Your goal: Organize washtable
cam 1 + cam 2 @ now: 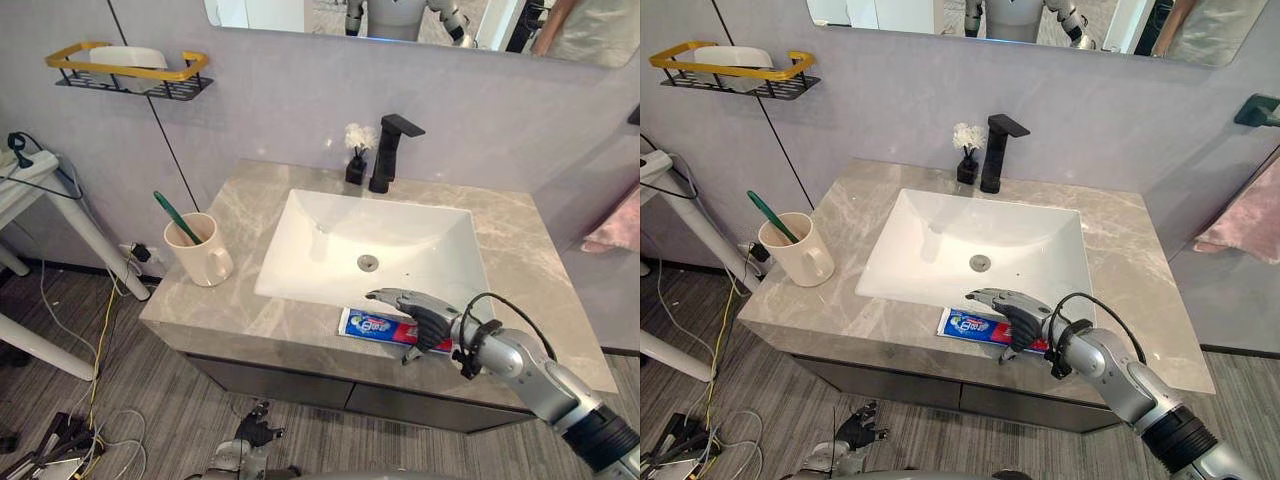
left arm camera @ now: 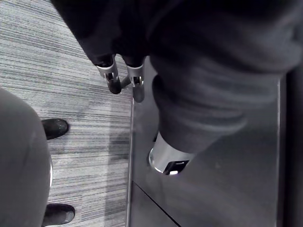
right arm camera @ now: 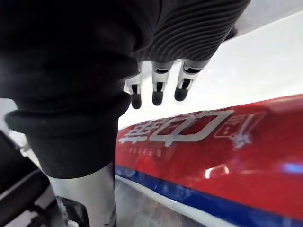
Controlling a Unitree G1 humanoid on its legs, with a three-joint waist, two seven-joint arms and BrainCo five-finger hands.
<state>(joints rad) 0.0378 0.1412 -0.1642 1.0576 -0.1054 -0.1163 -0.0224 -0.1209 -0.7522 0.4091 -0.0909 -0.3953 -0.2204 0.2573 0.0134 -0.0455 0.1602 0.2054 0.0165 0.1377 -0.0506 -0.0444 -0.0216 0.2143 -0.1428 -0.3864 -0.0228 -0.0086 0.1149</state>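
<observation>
A red, white and blue toothpaste box (image 1: pixel 378 326) lies flat on the marble counter (image 1: pixel 535 270), along the front rim of the white sink (image 1: pixel 300 225). My right hand (image 1: pixel 432 322) hovers just over the box's right half, fingers (image 3: pixel 158 90) straight and spread above its red face (image 3: pixel 227 151), thumb down beside it; it is open. A cream cup (image 1: pixel 203 252) with a green toothbrush (image 1: pixel 176 217) stands at the counter's left end. My left hand (image 1: pixel 250 440) hangs low in front of the cabinet, fingers (image 2: pixel 125 80) relaxed and holding nothing.
A black faucet (image 1: pixel 390 150) and a small black vase of white flowers (image 1: pixel 357 155) stand behind the sink. A yellow-railed wall shelf (image 1: pixel 130 72) hangs at upper left. A pink towel (image 1: pixel 618 225) hangs at the right. Cables lie on the floor at left.
</observation>
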